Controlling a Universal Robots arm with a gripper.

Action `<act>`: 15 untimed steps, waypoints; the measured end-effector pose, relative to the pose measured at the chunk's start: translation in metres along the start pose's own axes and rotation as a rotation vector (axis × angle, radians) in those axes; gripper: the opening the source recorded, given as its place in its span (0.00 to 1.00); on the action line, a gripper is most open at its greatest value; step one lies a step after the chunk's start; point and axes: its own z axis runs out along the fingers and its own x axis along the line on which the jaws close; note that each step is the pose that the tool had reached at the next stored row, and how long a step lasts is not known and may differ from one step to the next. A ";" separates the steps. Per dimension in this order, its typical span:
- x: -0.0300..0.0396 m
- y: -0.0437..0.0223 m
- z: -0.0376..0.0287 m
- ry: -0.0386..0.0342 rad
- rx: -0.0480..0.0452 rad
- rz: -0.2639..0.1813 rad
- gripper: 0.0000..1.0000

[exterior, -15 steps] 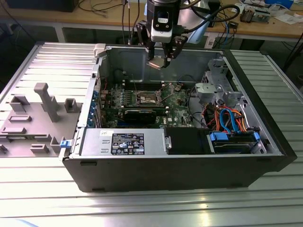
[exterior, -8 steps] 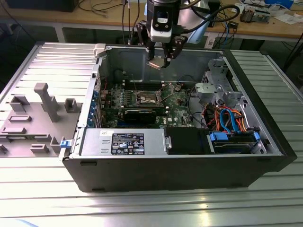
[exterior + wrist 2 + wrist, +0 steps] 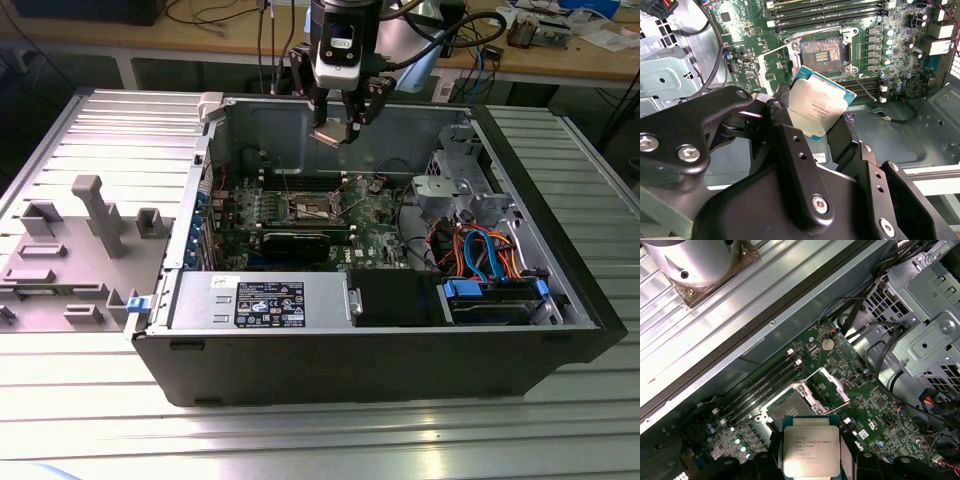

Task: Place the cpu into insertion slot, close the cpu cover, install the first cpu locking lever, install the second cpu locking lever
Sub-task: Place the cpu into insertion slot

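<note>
- The end effector [image 3: 337, 128] is clamped on the cpu [image 3: 330, 134]. Both hang in the upper middle of the exterior view, above the open computer case [image 3: 380, 350] and well apart from the motherboard.
- In the second wrist view the black fingers [image 3: 782, 107] press on two opposite edges of the chip, and its silver top faces the camera.
- I judge the cpu to be light, thin and stiff, but delicate. The smooth metal top may slip, and the underside should not be touched, so the edges are the right place to hold it, as it is held now.
- The insertion slot [image 3: 820, 50] is bare, with nothing in its dark contact field.
- The first wrist view shows the cpu cover [image 3: 830, 385] standing open just beside the slot, which the exterior view does not make clear.
- The exterior view best shows the height of the chip over the case, and the ribbed desk [image 3: 300, 440] that carries it.
</note>
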 end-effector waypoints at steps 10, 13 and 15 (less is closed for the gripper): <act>0.0000 0.0000 0.0000 -0.0002 -0.0001 0.003 0.54; 0.0000 0.0000 0.0000 -0.0007 -0.0001 0.010 0.54; 0.0000 0.0000 0.0000 -0.0012 -0.0002 0.014 0.54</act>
